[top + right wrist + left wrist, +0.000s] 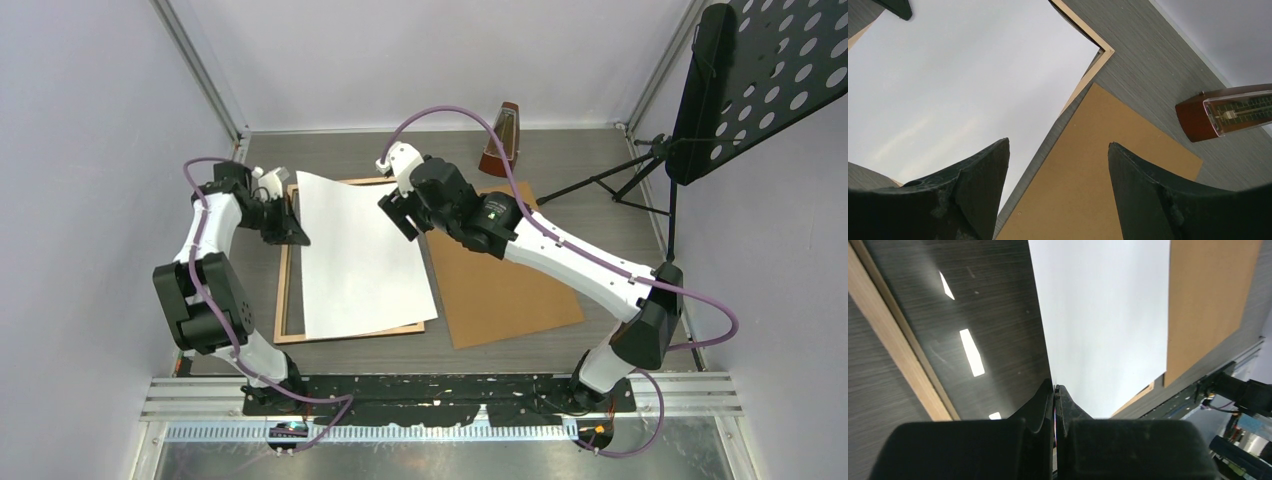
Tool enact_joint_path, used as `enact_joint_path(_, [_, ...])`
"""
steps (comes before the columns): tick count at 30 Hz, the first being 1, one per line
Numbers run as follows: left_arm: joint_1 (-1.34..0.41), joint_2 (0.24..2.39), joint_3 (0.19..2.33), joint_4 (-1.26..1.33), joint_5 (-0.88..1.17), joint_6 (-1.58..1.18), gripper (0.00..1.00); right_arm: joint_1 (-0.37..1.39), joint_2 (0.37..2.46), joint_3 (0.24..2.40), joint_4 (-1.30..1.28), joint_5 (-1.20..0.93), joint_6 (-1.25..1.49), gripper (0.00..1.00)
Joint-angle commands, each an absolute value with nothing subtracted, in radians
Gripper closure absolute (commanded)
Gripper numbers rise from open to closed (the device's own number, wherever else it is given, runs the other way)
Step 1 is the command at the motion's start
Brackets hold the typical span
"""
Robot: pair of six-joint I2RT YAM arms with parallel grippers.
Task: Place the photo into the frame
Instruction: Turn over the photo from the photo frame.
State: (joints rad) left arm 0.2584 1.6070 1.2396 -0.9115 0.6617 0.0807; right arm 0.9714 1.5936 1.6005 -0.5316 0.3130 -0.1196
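photo (360, 260): white side up, askew on frame (283, 300), desk's left.
left gripper (298, 232): pressed together at photo's edge.
right gripper (400, 215): spread, empty.

Your photo (360, 255) shows matt white paper; the frame (282, 290) is pale wood, its pane (988, 315) glossy; the board (505, 290) smooth brown.
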Motion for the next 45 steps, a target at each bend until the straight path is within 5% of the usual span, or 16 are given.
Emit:
enact_joint_path(1, [0.265, 1.666, 1.330, -0.968, 0.571, 0.186, 1.00, 0.968, 1.567, 1.603, -0.500, 0.296, -0.101, 0.22])
enact_joint_path(21, [0.234, 1.831, 1.495, -0.923, 0.463, 0.239, 1.00, 0.966, 1.589, 1.590, -0.496, 0.289, -0.116, 0.22])
enact_joint_path(45, [0.241, 1.687, 1.236, -0.636, 0.431, -0.064, 1.00, 0.934, 1.562, 1.561, -0.486, 0.286, -0.121, 0.22])
